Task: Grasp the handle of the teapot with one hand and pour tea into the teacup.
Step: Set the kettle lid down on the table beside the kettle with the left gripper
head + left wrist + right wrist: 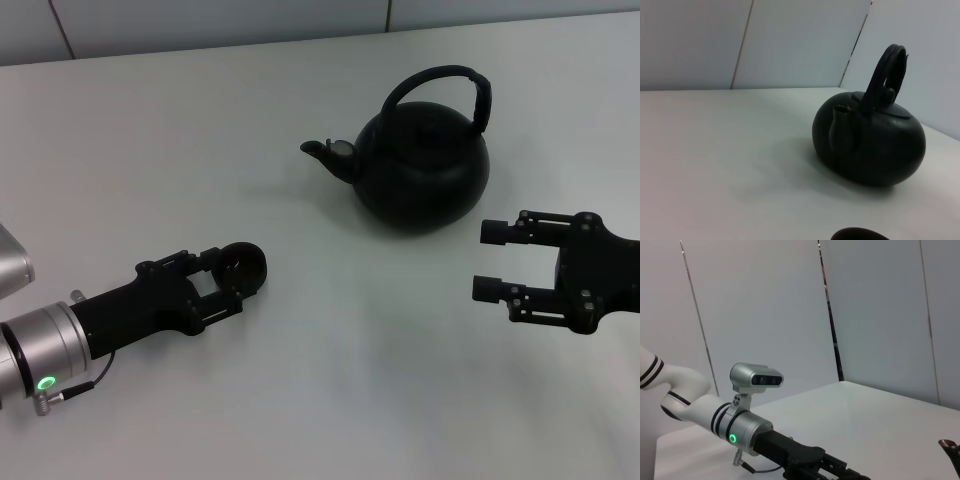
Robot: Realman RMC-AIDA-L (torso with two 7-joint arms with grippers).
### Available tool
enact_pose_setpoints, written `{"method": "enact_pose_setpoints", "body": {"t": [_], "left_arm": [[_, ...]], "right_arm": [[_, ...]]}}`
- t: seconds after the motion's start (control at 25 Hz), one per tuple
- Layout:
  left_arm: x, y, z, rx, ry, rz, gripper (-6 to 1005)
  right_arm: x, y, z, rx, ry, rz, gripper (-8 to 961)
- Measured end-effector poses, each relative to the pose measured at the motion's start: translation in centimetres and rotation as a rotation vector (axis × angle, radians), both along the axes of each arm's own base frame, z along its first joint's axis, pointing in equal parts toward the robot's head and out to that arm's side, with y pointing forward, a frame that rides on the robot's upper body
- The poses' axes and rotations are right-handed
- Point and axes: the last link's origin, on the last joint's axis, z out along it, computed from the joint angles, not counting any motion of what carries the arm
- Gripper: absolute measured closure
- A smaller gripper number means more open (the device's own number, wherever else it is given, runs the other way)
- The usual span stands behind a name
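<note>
The matte black teapot [420, 175] stands on the table at the back right, its spout [325, 150] pointing left and its arched handle [445, 82] upright. It also shows in the left wrist view [870, 145]. The small dark teacup [243, 265] sits at front left, and its rim shows at the lower edge of the left wrist view [857, 234]. My left gripper [228, 278] is closed on the near sides of the teacup. My right gripper [489, 260] is open and empty, raised over the table, in front of and to the right of the teapot.
The white table [330, 380] runs back to a pale panelled wall [300, 20]. The left arm [750, 432] with its wrist camera shows in the right wrist view. Bare tabletop lies between the teacup and the teapot.
</note>
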Motion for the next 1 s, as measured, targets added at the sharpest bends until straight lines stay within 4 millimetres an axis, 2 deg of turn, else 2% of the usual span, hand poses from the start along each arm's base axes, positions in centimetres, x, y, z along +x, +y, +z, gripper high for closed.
{"method": "enact_pose_setpoints", "body": {"t": [1.0], "left_arm": [[0.07, 0.04, 0.01, 0.000, -0.001, -0.003, 227]], "right_arm": [[0.08, 0.06, 0.19, 0.007, -0.010, 0.005, 294]]}}
